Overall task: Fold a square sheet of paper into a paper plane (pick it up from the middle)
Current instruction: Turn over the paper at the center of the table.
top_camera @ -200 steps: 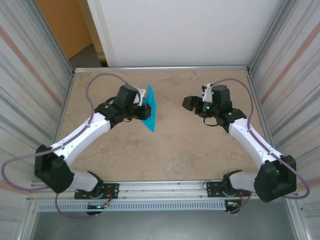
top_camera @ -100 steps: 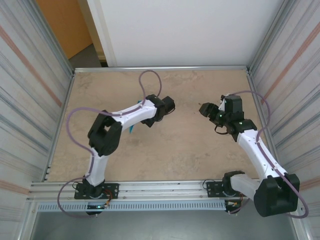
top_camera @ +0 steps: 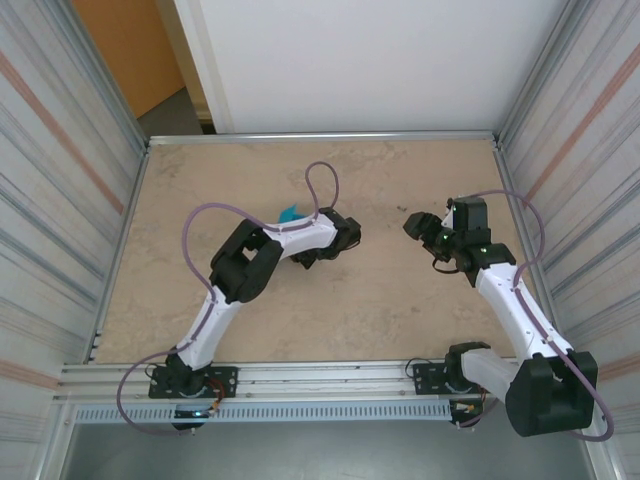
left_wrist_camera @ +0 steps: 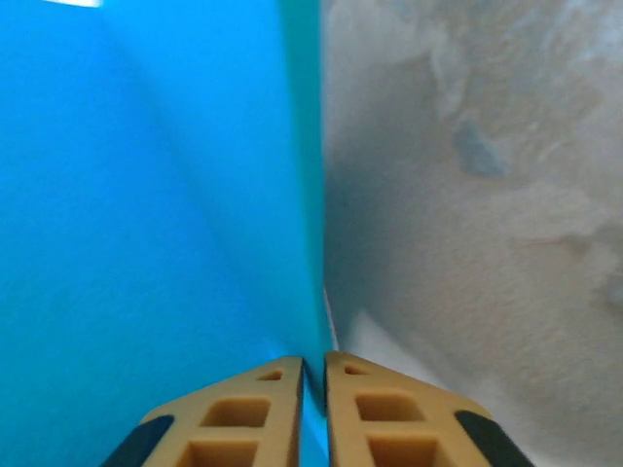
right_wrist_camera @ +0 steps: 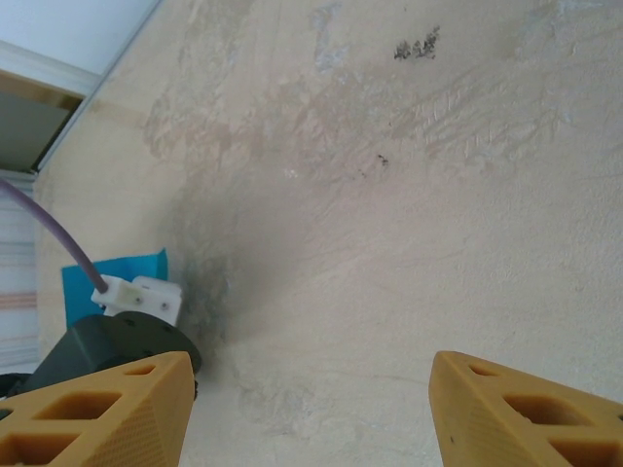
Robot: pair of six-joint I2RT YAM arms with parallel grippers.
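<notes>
Left jaws: I read them as nearly pressed together, pinching an edge of the square sheet of paper. The blue sheet rose from bottom centre and covered the left half of the left wrist view, with the desk on the right. Right jaws: spread wide, holding nothing, over bare desk. Overhead, a blue corner peeked out above the left arm, left of centre. I judged it best to lay the sheet flat before loosening, then pin it with the right jaws.
</notes>
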